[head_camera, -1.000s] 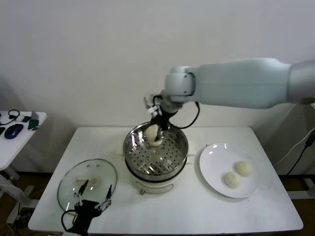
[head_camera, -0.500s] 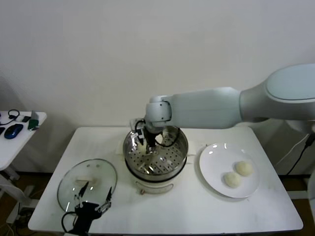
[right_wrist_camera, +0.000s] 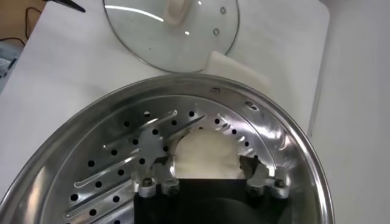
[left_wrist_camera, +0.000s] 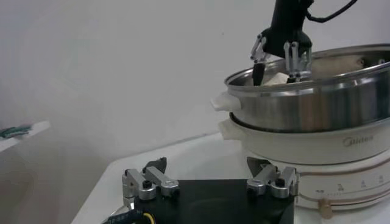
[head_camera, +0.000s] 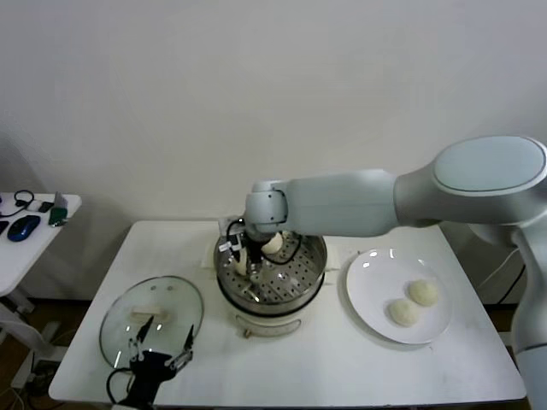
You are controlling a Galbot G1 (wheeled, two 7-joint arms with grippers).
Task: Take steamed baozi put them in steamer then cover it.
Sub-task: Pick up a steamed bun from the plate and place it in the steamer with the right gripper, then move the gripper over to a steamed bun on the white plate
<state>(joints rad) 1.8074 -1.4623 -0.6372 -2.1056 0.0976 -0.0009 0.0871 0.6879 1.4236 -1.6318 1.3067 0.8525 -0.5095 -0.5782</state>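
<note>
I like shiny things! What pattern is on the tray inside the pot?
Rows of little round holes and slots in the steamer tray, best seen in the right wrist view.

White bench (head_camera: 325, 363) stands against a plain white wall (head_camera: 256, 94). A round white plate (head_camera: 376, 299) lies on its right side. To the far left, a separate white side table (head_camera: 21, 252) carries a dark computer mouse (head_camera: 24, 227), cables and small green items.

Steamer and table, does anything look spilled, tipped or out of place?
Nothing stands out. The steamer sits upright, the right end effector is inside it around a baozi, two baozi wait on the plate, and the cover lies flat.
</note>
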